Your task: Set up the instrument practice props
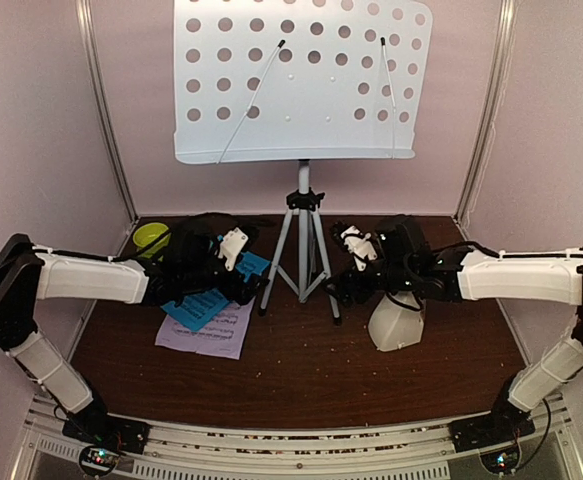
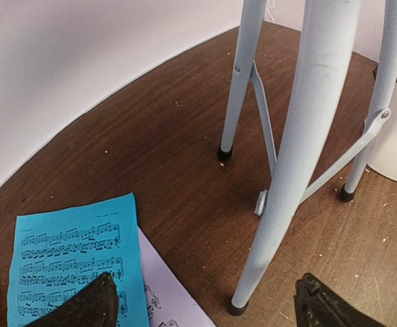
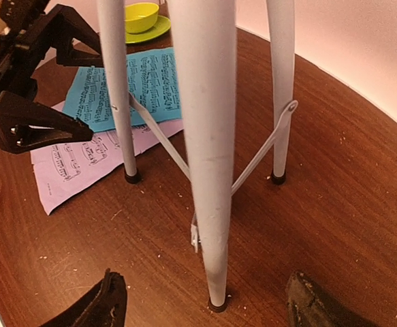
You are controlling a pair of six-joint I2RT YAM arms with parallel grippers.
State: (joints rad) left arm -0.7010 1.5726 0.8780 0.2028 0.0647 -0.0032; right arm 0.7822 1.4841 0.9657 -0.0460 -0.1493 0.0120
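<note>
Left gripper (image 2: 206,285) gaped wide and gripped nothing; right gripper (image 3: 205,278) likewise, each with a tripod (image 1: 303,250) leg standing untouched between its fingers. We judged that the arms flanked the stand (image 1: 301,135) to steady or square it, as it stood upright at the back middle of the table (image 1: 301,380) with its desk bare. Cyan page (image 2: 69,252) lay on the lilac page (image 3: 69,170), flat on the table left of the tripod, not on the desk. Metronome (image 1: 396,322) sat just right of the tripod, under the right arm; we could not tell whether its cover was on. Bowl (image 3: 142,13) and saucer (image 3: 161,28) sat at the back left, apart from the props. Stand's top edge ran out of frame, and from above the left arm hid part of the pages.
</note>
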